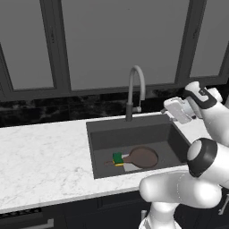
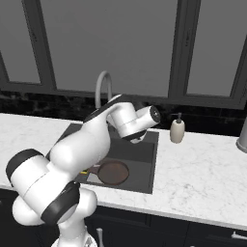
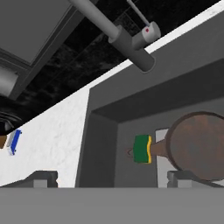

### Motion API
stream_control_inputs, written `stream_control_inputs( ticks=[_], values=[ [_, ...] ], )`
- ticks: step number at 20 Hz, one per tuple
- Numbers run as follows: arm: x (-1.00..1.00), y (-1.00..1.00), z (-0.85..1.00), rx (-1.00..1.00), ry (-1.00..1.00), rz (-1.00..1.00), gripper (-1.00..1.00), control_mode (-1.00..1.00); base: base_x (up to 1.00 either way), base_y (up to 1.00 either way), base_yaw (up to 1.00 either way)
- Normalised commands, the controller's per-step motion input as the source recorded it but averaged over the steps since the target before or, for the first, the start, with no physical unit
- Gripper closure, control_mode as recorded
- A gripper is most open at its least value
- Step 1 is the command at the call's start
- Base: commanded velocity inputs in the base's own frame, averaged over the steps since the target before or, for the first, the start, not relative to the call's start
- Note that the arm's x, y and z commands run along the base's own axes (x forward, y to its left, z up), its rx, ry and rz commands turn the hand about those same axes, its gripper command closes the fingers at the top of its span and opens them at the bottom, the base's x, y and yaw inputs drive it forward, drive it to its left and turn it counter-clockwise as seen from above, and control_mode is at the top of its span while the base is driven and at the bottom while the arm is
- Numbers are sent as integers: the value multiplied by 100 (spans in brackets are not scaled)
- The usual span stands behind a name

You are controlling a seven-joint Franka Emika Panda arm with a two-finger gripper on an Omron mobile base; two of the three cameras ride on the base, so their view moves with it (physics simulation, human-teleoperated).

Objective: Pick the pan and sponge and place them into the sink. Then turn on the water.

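The dark reddish-brown pan (image 1: pixel 144 157) lies flat on the bottom of the dark grey sink (image 1: pixel 134 132), its handle pointing left. The green and yellow sponge (image 1: pixel 117 158) rests across that handle. In the hand view the pan (image 3: pixel 197 144) and sponge (image 3: pixel 142 149) lie below the open gripper (image 3: pixel 113 178), whose fingertips (image 3: pixel 41 178) stand wide apart with nothing between them. My gripper (image 1: pixel 170 112) hovers above the sink's back right corner, to the right of the curved grey faucet (image 1: pixel 135 87). No stream of water shows at the spout.
The faucet's base and side lever (image 3: pixel 146 30) sit at the sink's back rim. A soap dispenser (image 2: pixel 177 129) stands on the white marble counter (image 1: pixel 44 156) right of the sink. A grey object (image 2: pixel 242 135) stands at the far right. Dark windows run behind.
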Motion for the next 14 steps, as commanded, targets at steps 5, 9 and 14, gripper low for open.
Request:
stream_control_inputs(
  ticks=[5, 9, 14],
  values=[
    [8, 0, -9, 0, 0, 0, -100, -100, 0, 0, 0],
    [15, 0, -26, 0, 0, 0, -100, -100, 0, 0, 0],
    [32, 0, -21, 0, 0, 0, -100, -100, 0, 0, 0]
  ],
)
